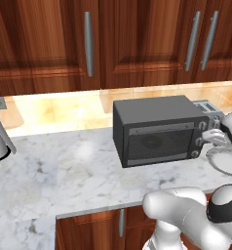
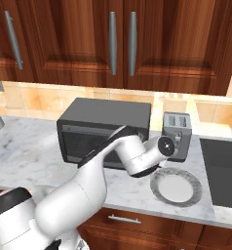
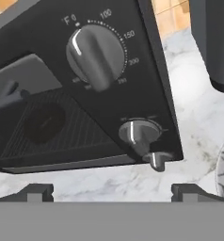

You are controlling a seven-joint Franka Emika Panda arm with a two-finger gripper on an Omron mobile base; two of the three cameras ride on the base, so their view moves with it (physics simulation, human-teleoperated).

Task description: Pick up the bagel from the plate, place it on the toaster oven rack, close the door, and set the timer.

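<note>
Marble worktop (image 1: 64,171): I see door (image 1: 161,143) shut; bagel (image 3: 44,123) dim behind its glass. Silver toaster (image 2: 177,129) right of oven, plate (image 2: 177,188) bare beside it. Jaws released, facing knobs (image 3: 97,56).

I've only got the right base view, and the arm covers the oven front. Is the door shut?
Observer: Yes. In the left base view the door sits flush and closed.
Operator: Where's the bagel?
Observer: The bagel shows as a dark ring behind the door glass.
Operator: And the gripper?
Observer: In the hand view the gripper is open, tips spread wide, with the lower knob just ahead and nothing between them.
</note>
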